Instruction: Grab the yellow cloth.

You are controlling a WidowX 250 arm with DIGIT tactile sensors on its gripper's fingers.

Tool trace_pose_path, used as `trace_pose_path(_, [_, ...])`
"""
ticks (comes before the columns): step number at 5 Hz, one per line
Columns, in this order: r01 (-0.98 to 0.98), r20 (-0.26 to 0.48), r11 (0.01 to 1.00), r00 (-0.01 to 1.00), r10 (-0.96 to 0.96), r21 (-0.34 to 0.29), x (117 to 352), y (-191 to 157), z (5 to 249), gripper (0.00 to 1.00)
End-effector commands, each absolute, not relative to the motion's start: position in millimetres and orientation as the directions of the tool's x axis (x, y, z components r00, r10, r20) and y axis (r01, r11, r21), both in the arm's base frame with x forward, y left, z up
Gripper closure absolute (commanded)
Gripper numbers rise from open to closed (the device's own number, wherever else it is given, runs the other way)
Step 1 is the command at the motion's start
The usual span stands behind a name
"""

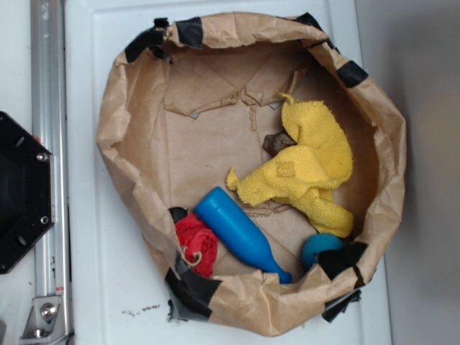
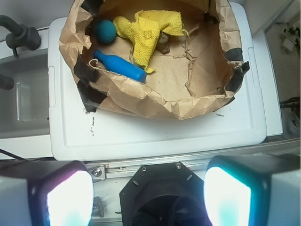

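Note:
The yellow cloth (image 1: 309, 169) lies crumpled inside a brown paper bag (image 1: 144, 180), toward its right side, with a small square woven patch facing up. In the wrist view the yellow cloth (image 2: 148, 30) shows at the top, far from my gripper (image 2: 147, 197). The gripper is open, its two glowing pads wide apart at the bottom of that view, with nothing between them. It hangs over the black robot base (image 2: 164, 197), well outside the bag. The gripper does not appear in the exterior view.
A blue bottle-shaped toy (image 1: 241, 233), a red knitted bundle (image 1: 198, 243), a teal ball (image 1: 320, 249) and a small dark object (image 1: 277, 142) share the bag. The bag sits on a white lid (image 2: 155, 132). A metal rail (image 1: 47, 144) runs along the left.

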State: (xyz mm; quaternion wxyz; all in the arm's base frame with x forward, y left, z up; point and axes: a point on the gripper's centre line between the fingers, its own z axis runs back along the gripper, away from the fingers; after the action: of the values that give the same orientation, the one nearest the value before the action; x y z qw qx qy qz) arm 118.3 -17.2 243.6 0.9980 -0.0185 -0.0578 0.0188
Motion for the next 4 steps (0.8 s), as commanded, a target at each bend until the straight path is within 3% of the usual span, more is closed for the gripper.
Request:
trace_pose_path(1, [-0.035,0.115,0.999,0.993,0.04,-0.039,118,-17,244,0.0])
trace_pose_path(2, [-0.268,0.244,0.958,0.927,0.284,-0.098,166,-5,213,0.0])
trace_pose_path(4, [-0.593,0.111,0.754,0.76,0.64,-0.282,229,20,163,0.0])
